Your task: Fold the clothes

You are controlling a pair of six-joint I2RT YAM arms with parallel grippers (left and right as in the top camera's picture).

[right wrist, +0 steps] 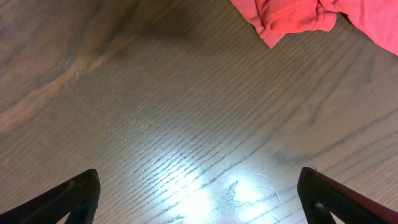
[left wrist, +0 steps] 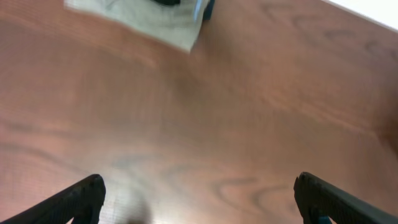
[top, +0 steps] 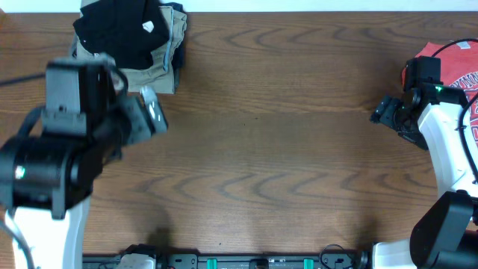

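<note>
Gaping empty, left hand (left wrist: 199, 185) and right hand (right wrist: 199, 179) hover clear of black shirt (top: 118, 28) atop tan trousers (top: 155, 75).

Edges crop black shirt (top: 119, 30) and red T-shirt (top: 457, 63)

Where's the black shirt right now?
Overhead view: the black shirt lies at the table's far left corner, on top of the tan trousers, just beyond the open left pincer.

Middle of the counter (top: 284, 149) is wide open wood; only blockers are the black shirt (top: 119, 30) on khaki trousers (top: 160, 71) far-left corner, red T-shirt (top: 459, 67) far right.
</note>
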